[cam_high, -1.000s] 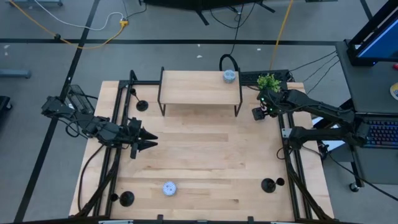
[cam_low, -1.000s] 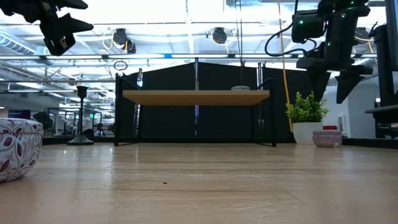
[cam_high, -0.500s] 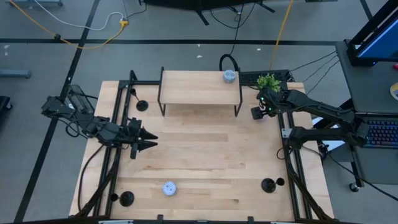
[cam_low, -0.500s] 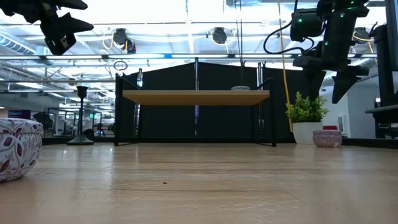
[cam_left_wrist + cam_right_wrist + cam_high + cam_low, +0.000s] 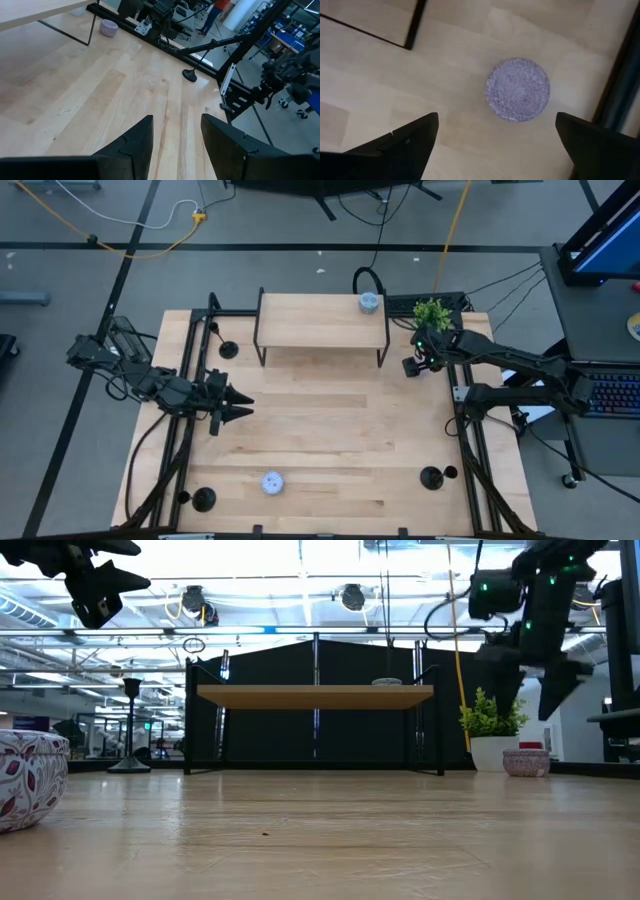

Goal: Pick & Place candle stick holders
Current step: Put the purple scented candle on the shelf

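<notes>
The right claw (image 5: 411, 364) hangs above the desk (image 5: 320, 430) beside the raised shelf (image 5: 322, 320), pointing straight down. Its fingers (image 5: 405, 145) stand wide apart and hold nothing. Directly below it, between the fingers in the right wrist view, lies a lavender puck (image 5: 517, 90) resting on the desk, clear of both fingers. A green potted plant (image 5: 431, 311) stands just behind this claw at the desk corner.

The left claw (image 5: 235, 405) waits over the left side of the desk, raised off the surface, with its fingers (image 5: 130, 145) parted and empty.

Three candle stick holders (image 5: 431, 477) show on the desk, all upright and untouched. One stands well away from the right claw, near the front edge on the right side. A second holder (image 5: 204, 500) stands at the front left corner, well in front of the left claw. A third holder (image 5: 228, 349) stands behind the left claw, just beside the shelf leg.

A white patterned puck (image 5: 272, 482) lies near the front edge, and a blue puck (image 5: 369, 302) sits on the shelf
</notes>
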Controlling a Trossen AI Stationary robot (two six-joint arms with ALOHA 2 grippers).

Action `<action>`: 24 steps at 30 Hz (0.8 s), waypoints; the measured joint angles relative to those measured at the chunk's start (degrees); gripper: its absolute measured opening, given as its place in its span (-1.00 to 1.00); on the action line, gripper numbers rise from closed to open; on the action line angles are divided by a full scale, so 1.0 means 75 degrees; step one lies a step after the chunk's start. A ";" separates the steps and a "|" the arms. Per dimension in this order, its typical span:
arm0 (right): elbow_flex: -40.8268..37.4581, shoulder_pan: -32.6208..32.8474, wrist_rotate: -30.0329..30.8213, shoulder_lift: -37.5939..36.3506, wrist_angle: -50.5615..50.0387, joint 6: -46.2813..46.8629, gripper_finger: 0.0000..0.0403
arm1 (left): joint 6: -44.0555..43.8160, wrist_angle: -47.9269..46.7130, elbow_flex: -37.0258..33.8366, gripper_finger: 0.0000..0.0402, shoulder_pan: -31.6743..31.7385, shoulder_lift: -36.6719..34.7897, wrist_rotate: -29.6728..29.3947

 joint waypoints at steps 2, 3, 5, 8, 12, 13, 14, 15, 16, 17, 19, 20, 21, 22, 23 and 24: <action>-0.0261 -0.0004 0.0014 -0.0001 0.0130 0.0124 0.98 | -0.0007 0.0002 0.0000 -0.15 0.0001 0.0000 0.0003; -0.0390 -0.0022 0.0040 -0.0003 0.0159 0.0208 0.98 | -0.0018 0.0003 0.0000 -0.15 0.0000 0.0000 0.0004; -0.0541 -0.0102 0.0226 0.0003 0.0163 0.0576 0.96 | -0.0018 -0.0003 0.0000 -0.15 -0.0002 0.0000 0.0006; -0.0593 -0.0302 0.0415 -0.0004 0.0238 0.1000 0.96 | -0.0018 0.0000 0.0000 -0.15 0.0000 0.0000 0.0004; -0.0595 -0.0681 0.0070 -0.0003 0.0629 0.1031 0.98 | -0.0015 0.0000 0.0000 -0.15 0.0007 0.0000 0.0003; -0.0595 -0.0788 -0.0058 -0.0002 0.0751 0.0996 0.98 | -0.0015 0.0000 0.0000 -0.15 0.0007 0.0000 0.0003; -0.0595 -0.0905 -0.0198 0.0009 0.0875 0.0994 0.98 | -0.0017 0.0001 0.0000 -0.15 0.0007 0.0000 0.0003; -0.0595 -0.1020 -0.0280 0.0032 0.1012 0.0997 0.98 | -0.0016 0.0002 0.0000 -0.15 0.0007 0.0000 0.0003; -0.0595 -0.1138 -0.0392 0.0062 0.1147 0.0991 0.98 | -0.0015 0.0000 0.0000 -0.15 0.0007 0.0000 0.0003; -0.0595 -0.1255 -0.0443 0.0099 0.1249 0.0986 0.98 | -0.0019 0.0000 0.0000 -0.15 0.0007 0.0000 0.0003; -0.0595 -0.1475 -0.0448 0.0194 0.1379 0.0874 0.98 | -0.0050 0.0003 0.0000 -0.15 0.0007 0.0000 0.0003; -0.0595 -0.1592 -0.0495 0.0258 0.1414 0.0821 0.98 | -0.0056 0.0000 0.0000 -0.15 0.0007 0.0000 0.0003; -0.0595 -0.1720 -0.0651 0.0318 0.1423 0.0794 0.98 | -0.0056 0.0000 0.0000 -0.15 0.0007 0.0000 0.0005; -0.0595 -0.1836 -0.0870 0.0378 0.1425 0.0788 0.98 | -0.0056 0.0000 0.0000 -0.15 0.0007 0.0000 0.0003; -0.0595 -0.1945 -0.1035 0.0449 0.1428 0.0735 0.97 | -0.0056 0.0003 0.0000 -0.15 0.0007 0.0000 0.0006; -0.0595 -0.2032 -0.1180 0.0522 0.1436 0.0655 0.97 | -0.0059 0.0000 0.0000 -0.15 0.0007 0.0000 0.0004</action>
